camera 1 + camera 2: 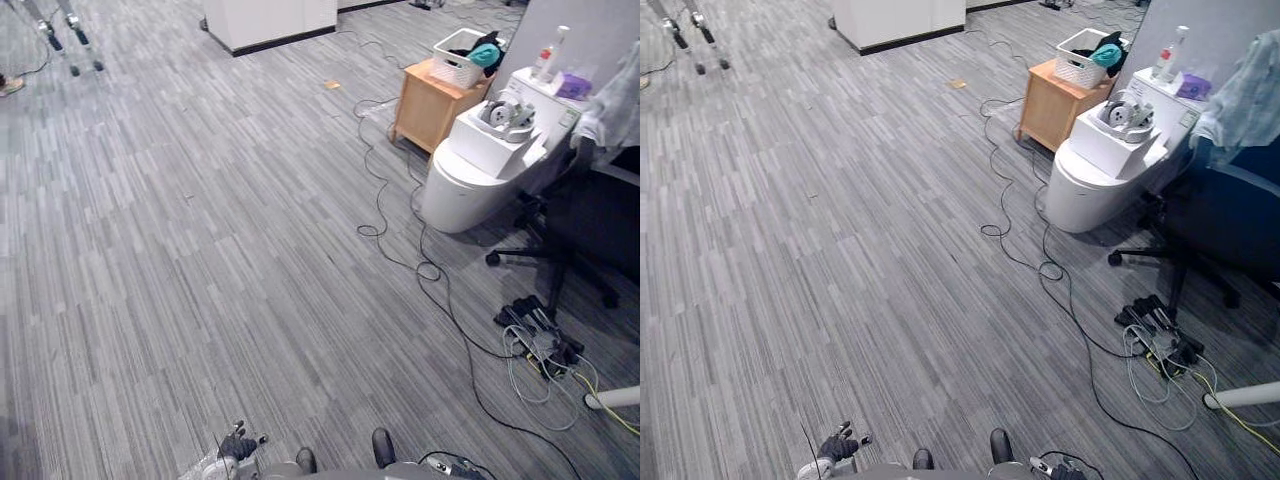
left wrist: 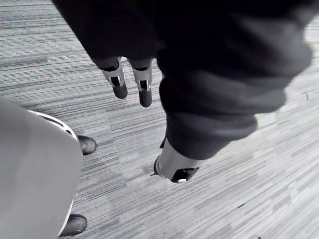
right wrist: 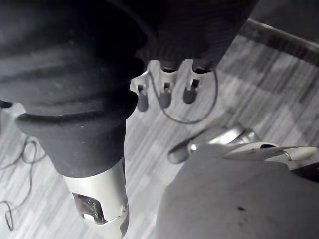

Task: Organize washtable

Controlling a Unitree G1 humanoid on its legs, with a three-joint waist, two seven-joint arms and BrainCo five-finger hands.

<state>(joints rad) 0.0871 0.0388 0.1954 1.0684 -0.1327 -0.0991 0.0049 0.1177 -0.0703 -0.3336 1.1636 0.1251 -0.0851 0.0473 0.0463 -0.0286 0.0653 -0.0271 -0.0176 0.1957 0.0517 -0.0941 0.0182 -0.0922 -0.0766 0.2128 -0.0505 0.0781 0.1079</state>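
Task not started, by my reading. Toilet with bottle stands well apart, far right. Left hand and right hand hang empty, fingers relaxed. All tidying remains.

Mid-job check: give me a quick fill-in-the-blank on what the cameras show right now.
1. The white basket sits on top of the ___ cabinet.
2. The teal cloth lies inside the ___.
3. The tall bottle stands ___, not tipped over.
4. The left hand and the right hand hang with relaxed fingers, holding ___.

Missing words: wooden; basket; upright; nothing.
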